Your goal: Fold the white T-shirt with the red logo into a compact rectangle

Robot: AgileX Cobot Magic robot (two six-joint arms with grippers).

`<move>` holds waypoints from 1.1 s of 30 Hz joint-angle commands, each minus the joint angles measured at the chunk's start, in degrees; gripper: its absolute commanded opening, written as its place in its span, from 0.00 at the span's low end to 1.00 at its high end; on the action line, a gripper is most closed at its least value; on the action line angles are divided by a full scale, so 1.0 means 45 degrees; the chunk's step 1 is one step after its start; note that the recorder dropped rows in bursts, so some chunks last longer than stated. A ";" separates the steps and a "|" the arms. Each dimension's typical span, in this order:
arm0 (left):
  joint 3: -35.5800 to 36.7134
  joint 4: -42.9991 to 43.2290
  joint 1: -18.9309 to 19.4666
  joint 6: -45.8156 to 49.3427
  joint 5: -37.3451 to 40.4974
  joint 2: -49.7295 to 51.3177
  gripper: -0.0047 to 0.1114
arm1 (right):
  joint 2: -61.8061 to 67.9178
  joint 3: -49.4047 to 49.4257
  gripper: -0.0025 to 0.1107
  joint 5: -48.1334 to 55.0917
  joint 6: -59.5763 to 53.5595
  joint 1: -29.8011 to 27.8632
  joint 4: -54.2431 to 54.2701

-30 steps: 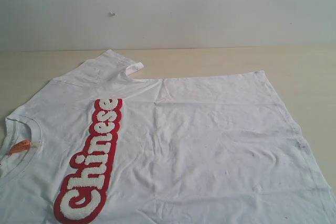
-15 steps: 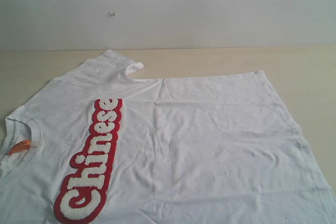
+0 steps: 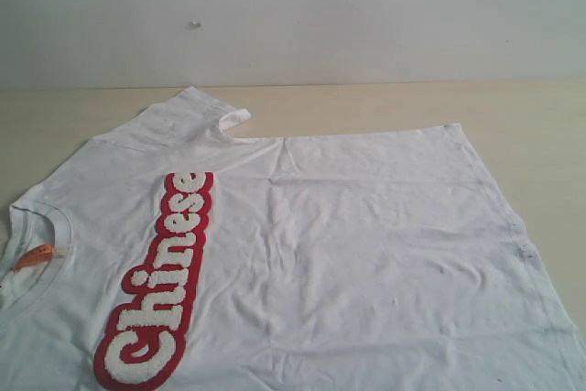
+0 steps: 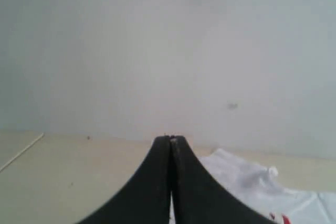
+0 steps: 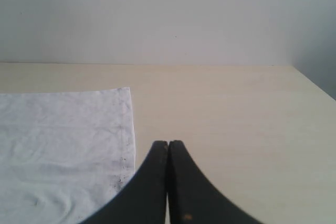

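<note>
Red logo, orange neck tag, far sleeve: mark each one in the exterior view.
red logo [image 3: 163, 279]: exterior view, middle of the red band.
orange neck tag [image 3: 34, 256]: exterior view, centre of the tag.
far sleeve [image 3: 179, 119]: exterior view, flat cloth short of its cuff.

Plain tabletop [image 3: 366, 103] and blank wall [image 3: 366, 16] suggest a lab.
</note>
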 commanded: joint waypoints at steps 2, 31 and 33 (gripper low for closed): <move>-0.0014 -0.0143 0.0017 -0.0265 -0.2011 -0.0070 0.04 | -0.0059 0.0064 0.02 -0.0081 -0.0059 -0.0079 -0.0065; -0.0014 -0.0117 0.0017 -0.5736 -0.5903 -0.0070 0.04 | -0.0059 0.0064 0.02 -0.7134 0.2613 -0.0079 0.4858; -0.0014 -0.0090 0.0017 -0.5798 -0.5879 -0.0070 0.04 | -0.0059 0.0064 0.02 -0.7070 0.3337 -0.0079 0.5111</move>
